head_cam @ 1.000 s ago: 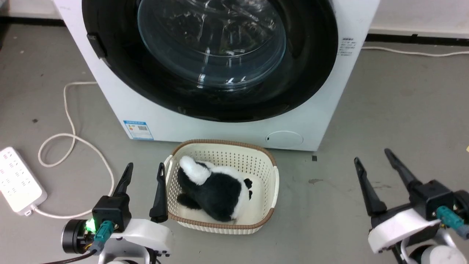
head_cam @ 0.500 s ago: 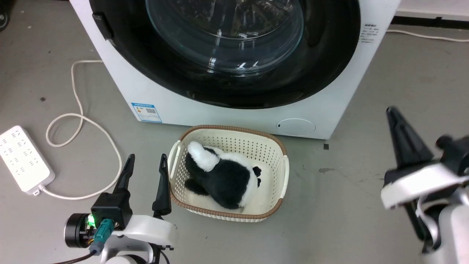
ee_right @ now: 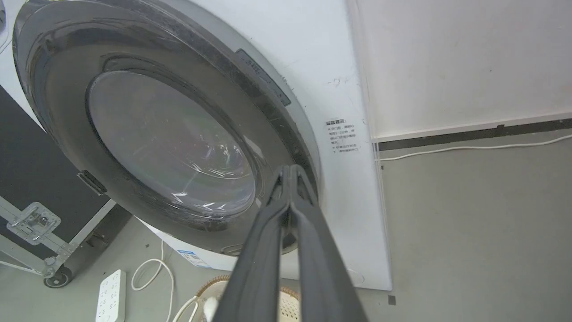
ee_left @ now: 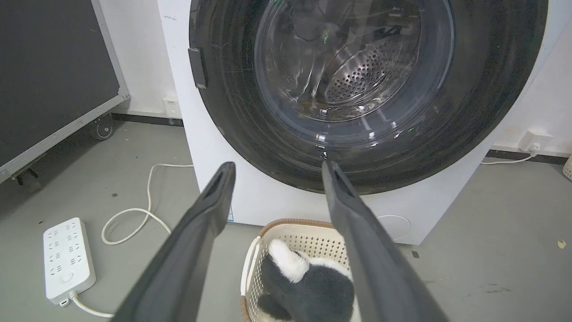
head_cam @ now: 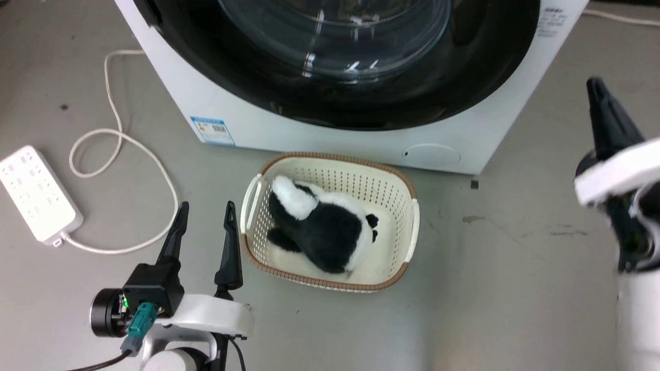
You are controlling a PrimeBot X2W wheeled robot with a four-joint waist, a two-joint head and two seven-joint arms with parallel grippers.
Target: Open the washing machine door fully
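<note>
The white washing machine point(head_cam: 309, 136) stands on the floor ahead, its round glossy black door point(head_cam: 247, 77) with a clear glass bowl lying flush against the front. My left gripper point(head_cam: 203, 211) hovers low at the left of the head view, open and empty; in its wrist view the left gripper point(ee_left: 275, 172) points at the door point(ee_left: 491, 112). My right gripper point(head_cam: 597, 87) is raised at the right, fingers pressed together with nothing between them. In the right wrist view the right gripper point(ee_right: 290, 172) points toward the door's right rim point(ee_right: 58, 125), apart from it.
A cream basket point(head_cam: 392, 175) holding a black-and-white plush toy point(head_cam: 322, 226) sits on the floor right before the machine. A white power strip point(head_cam: 36, 193) and looped cable point(head_cam: 124, 139) lie at the left. A black wheeled case point(ee_left: 49, 76) stands left of the machine.
My right gripper has shut and risen toward the door's right side. The camera has moved, so the whole scene has shifted. The left gripper stays open and still.
</note>
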